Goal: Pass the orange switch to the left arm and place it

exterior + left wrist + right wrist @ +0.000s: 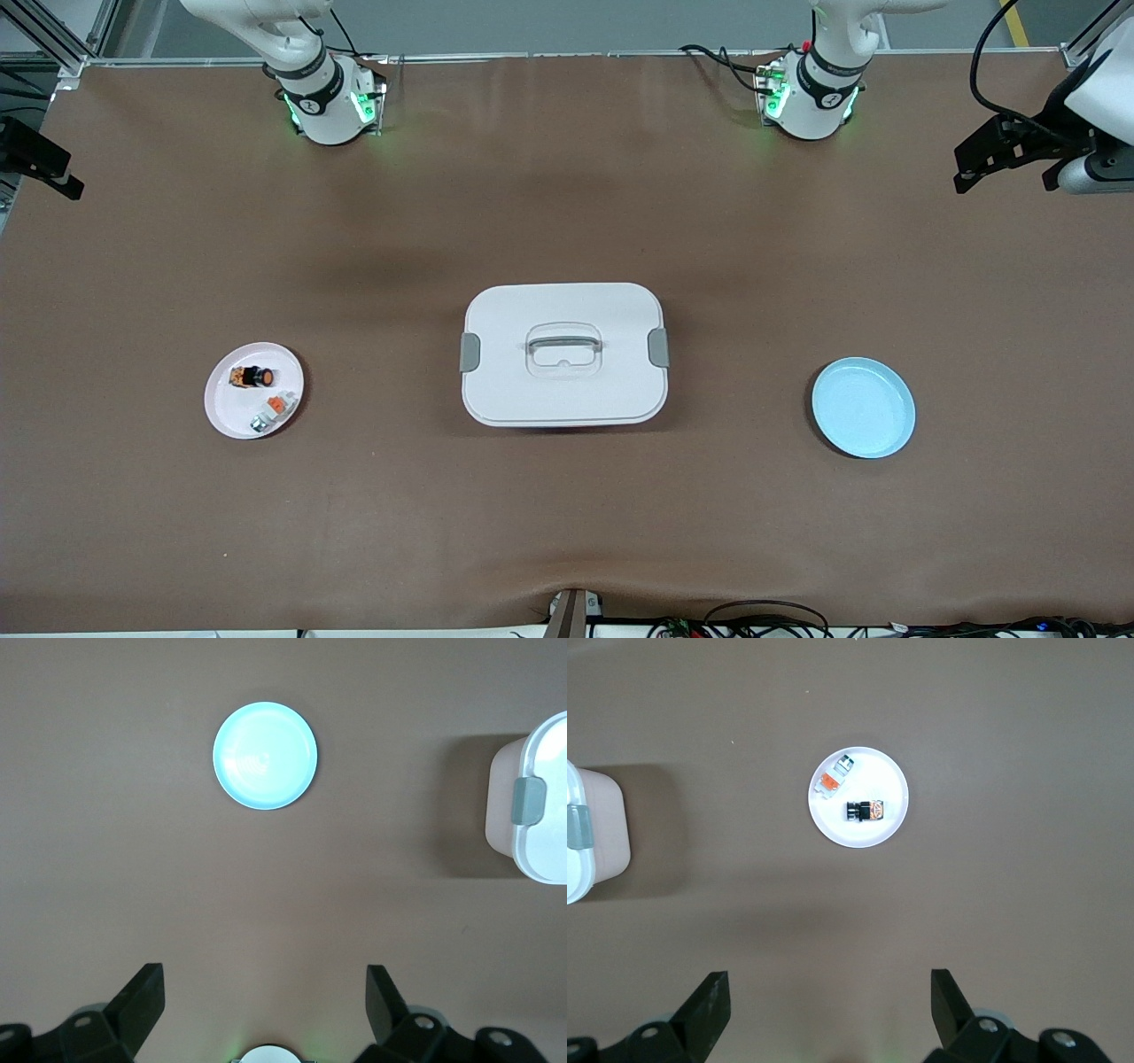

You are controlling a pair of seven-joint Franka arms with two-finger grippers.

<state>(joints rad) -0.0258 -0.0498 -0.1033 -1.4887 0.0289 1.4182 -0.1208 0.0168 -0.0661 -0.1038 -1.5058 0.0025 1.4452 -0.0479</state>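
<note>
The orange switch (252, 377) lies on its side on a small white plate (229, 413) toward the right arm's end of the table. It also shows in the right wrist view (866, 810). The white box (563, 301) with grey latches stands at the table's middle; its edge shows in both wrist views (549, 788) (576, 877). My right gripper (829, 978) is open and empty, high over bare table, apart from the white plate (859, 835). My left gripper (265, 973) is open and empty, high over bare table. The arms' bases and both grippers show in the front view.
A white-and-silver piece with an orange tab (273, 410) shares the white plate, nearer the front camera than the switch. An empty light-blue plate (863, 408) (265, 755) lies toward the left arm's end. My left gripper juts in at that end's edge.
</note>
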